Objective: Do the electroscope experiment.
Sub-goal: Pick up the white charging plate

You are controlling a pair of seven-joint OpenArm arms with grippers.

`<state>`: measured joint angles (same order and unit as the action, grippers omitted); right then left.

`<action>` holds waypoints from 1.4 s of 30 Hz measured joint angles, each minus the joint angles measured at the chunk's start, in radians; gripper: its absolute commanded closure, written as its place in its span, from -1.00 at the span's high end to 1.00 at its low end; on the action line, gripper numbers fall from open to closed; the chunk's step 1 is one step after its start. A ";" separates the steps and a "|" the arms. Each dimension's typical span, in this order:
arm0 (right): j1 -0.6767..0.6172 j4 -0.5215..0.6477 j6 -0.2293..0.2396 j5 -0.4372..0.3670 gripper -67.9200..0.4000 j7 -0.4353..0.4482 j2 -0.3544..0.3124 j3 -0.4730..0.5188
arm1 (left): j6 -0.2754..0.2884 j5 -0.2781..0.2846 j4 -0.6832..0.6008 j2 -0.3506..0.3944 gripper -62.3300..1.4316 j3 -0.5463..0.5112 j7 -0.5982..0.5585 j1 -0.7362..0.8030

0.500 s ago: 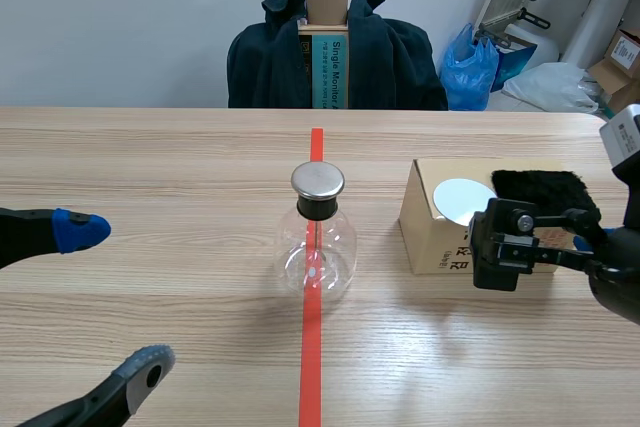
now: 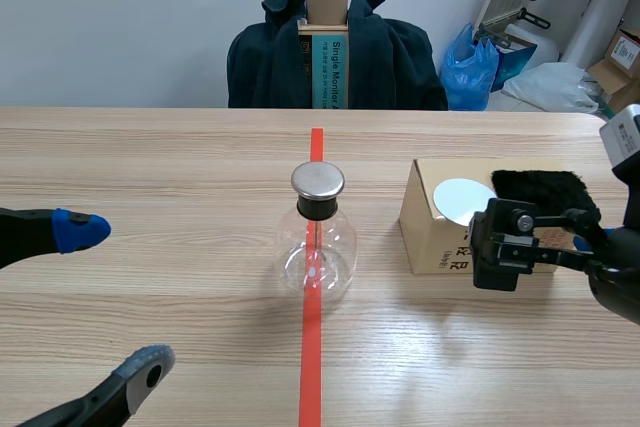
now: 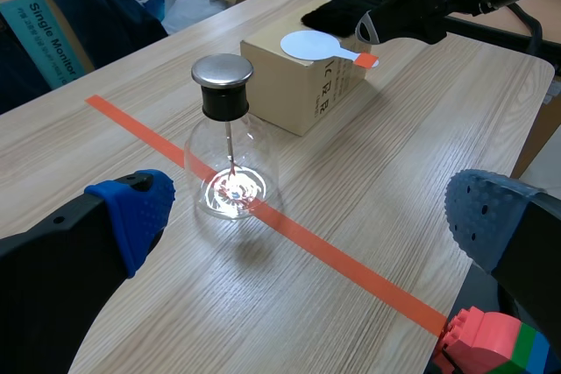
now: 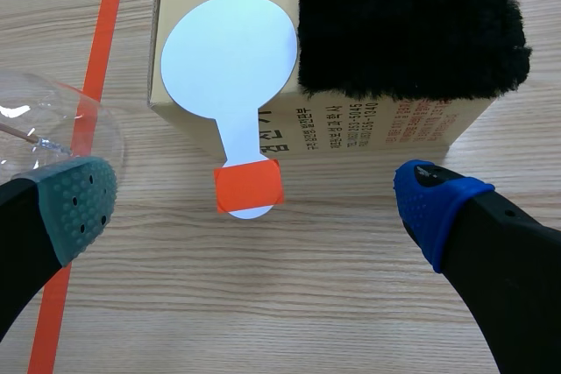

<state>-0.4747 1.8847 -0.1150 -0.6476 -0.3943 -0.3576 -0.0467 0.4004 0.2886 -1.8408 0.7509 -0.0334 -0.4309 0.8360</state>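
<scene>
nothing moved, left hand (image 3: pixel 311 215), right hand (image 4: pixel 254 205) open

Light wood-grain surface (image 2: pixel 150 177), marked by one orange-red tape line (image 2: pixel 311 377) running away from the robot. Two things stand directly on it. The first is a round clear-glass flask (image 2: pixel 316 255) with a black neck and a flat metal cap, upright on the tape line. The second is a tan cardboard box (image 2: pixel 430 232), which sits apart from the flask on the robot's right, its printed side wall facing the robot.
</scene>
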 measured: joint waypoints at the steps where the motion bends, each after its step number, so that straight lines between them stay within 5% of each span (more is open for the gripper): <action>1: 0.000 0.000 0.000 0.000 1.00 0.000 0.000 0.000 | 0.000 0.000 0.000 0.000 1.00 0.000 0.000 0.000; 42: 0.000 0.000 0.000 0.000 1.00 -0.027 0.000 0.000 | 0.000 0.000 0.000 0.000 1.00 0.000 0.000 0.000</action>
<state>-0.4747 1.8847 -0.1150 -0.6476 -0.4210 -0.3576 -0.0467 0.4004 0.2886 -1.8408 0.7509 -0.0334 -0.4309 0.8360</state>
